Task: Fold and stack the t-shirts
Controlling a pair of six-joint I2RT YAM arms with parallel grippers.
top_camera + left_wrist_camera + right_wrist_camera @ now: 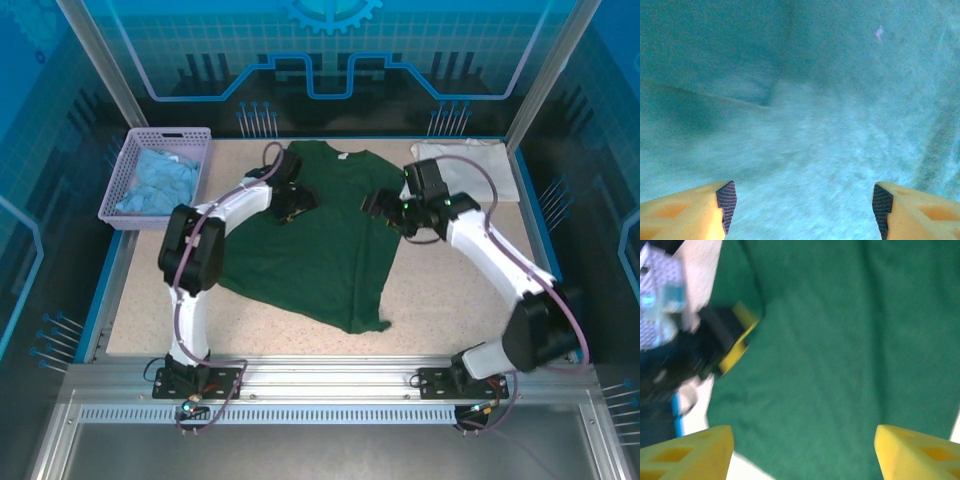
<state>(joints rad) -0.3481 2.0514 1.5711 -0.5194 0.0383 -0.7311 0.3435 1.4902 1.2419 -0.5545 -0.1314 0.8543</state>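
Note:
A dark green t-shirt (320,240) lies spread flat across the middle of the table, with its white neck label at the far end. A white t-shirt (465,162) lies folded at the back right. My left gripper (295,203) hovers over the green shirt's left shoulder area. Its jaws stand open above blurred cloth (805,125), with nothing between the left gripper (804,202) fingers. My right gripper (383,205) hangs over the shirt's right side, also open. In the right wrist view the right gripper (804,442) is open over green cloth (840,340), and a yellow finger of the left gripper (735,342) shows at the left.
A purple basket (170,133) holding light blue cloth (155,180) stands at the back left. Bare speckled tabletop (450,290) lies to the right of the green shirt and along the near edge. A blue rim (100,290) borders the table.

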